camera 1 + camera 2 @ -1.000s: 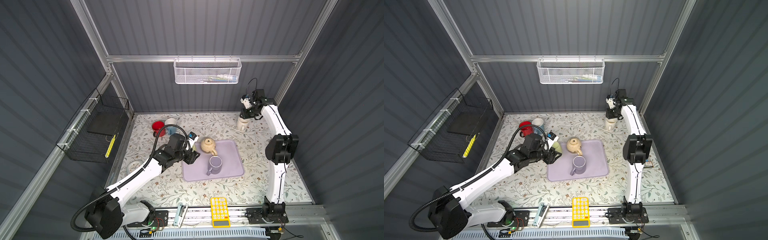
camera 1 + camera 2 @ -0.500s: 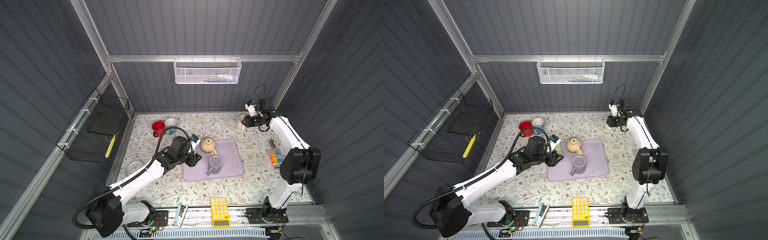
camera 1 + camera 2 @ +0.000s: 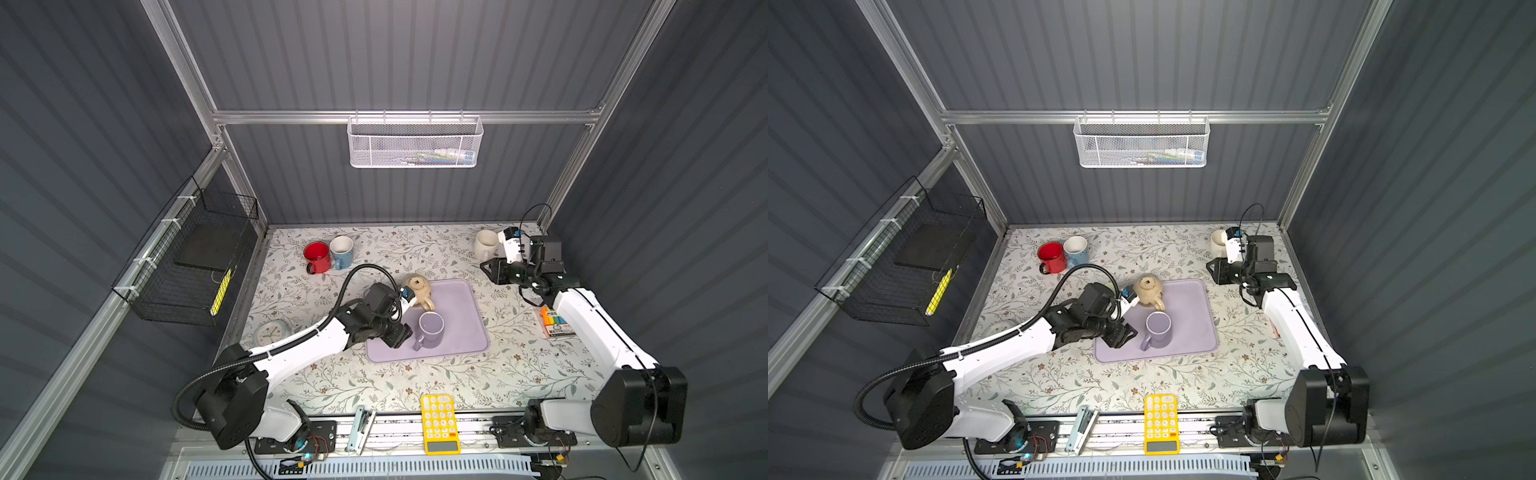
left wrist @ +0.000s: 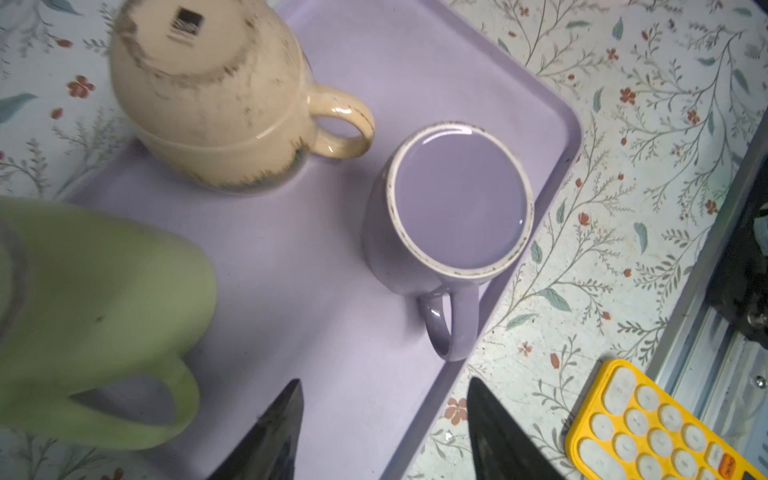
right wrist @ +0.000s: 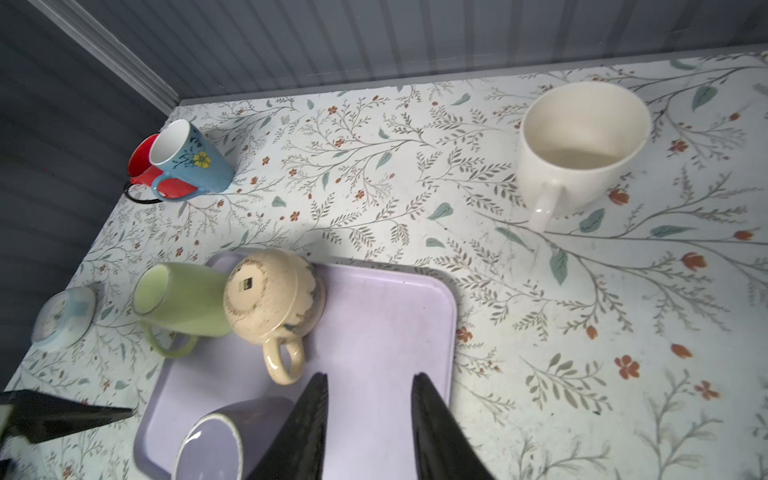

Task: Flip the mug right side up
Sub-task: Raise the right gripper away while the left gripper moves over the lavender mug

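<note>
Nearest my base, the yellow calculator (image 3: 439, 422) lies clear of the work. Past it, my left gripper (image 4: 384, 386) hovers over the near left part of the lilac tray (image 4: 415, 62). Its fingers are spread with nothing between them. They are aimed at the handle of the purple mug (image 4: 461, 203), which stands just beside them on the tray. The mug's flat, glossy top has a rough pale ring that reads to me as a foot, so I judge it bottom-up, though I cannot be sure.

Behind it the beige mug (image 4: 208, 95) plainly stands on its rim at the tray's far left corner, with a sticker showing on its base. A green mug (image 4: 95, 291) stands on end close beside it at the tray's edge.

Farther off, my right gripper (image 5: 369, 380) hangs near the far right of the table, fingers partly apart and empty. A white mug (image 5: 582, 141) sits upright just beyond it.

I judge this to be the approach, since no mug is grasped yet. Next my left fingers must close firmly on the purple mug's wall or handle. Then they must lift it clear, roll it half a turn and set it on its base without knocking the beige mug.
</note>
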Motion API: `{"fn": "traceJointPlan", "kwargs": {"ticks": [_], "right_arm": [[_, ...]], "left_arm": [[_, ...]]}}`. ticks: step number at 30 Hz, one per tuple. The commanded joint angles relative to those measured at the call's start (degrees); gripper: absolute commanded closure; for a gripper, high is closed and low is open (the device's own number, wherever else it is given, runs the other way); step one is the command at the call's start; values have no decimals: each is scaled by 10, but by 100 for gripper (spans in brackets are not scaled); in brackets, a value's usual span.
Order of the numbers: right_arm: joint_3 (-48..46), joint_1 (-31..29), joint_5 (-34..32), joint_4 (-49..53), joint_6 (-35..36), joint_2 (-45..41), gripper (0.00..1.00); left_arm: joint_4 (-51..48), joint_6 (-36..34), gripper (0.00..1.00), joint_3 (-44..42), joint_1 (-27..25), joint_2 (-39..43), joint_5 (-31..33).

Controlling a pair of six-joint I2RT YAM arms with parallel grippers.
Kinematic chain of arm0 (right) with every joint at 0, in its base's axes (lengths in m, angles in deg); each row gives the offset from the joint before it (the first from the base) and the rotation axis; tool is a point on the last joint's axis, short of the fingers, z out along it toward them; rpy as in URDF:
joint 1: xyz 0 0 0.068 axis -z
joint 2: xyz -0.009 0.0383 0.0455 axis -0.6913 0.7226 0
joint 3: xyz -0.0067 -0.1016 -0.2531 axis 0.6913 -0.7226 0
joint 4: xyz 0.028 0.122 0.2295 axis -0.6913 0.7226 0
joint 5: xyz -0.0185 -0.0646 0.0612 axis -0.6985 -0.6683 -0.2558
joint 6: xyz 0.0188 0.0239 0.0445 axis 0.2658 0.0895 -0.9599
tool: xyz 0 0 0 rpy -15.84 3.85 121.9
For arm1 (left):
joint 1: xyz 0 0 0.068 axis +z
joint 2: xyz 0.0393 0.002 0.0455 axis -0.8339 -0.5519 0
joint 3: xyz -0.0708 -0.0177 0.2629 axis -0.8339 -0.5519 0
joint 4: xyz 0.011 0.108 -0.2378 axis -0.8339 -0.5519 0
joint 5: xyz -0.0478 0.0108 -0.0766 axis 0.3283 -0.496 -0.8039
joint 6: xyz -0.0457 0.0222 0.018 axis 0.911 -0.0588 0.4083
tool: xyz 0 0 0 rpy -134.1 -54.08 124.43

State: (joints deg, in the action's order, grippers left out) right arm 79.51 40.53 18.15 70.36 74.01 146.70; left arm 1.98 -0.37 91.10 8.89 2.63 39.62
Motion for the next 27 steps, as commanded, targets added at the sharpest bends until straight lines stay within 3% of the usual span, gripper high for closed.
{"fn": "traceJointPlan", "kwargs": {"ticks": [1,15,27], "right_arm": [[-44,-3,19,-41,-35,-47,64],[-69,-3,25,-93,-63,-51,63],[-80,-2,10,-110,-64,-49,63]], "left_arm": [[-14,-18,36,23,-12,-10,2],[36,55,35,28,-82,-93,36],[70,66,36,28,-91,-151,45]]}}
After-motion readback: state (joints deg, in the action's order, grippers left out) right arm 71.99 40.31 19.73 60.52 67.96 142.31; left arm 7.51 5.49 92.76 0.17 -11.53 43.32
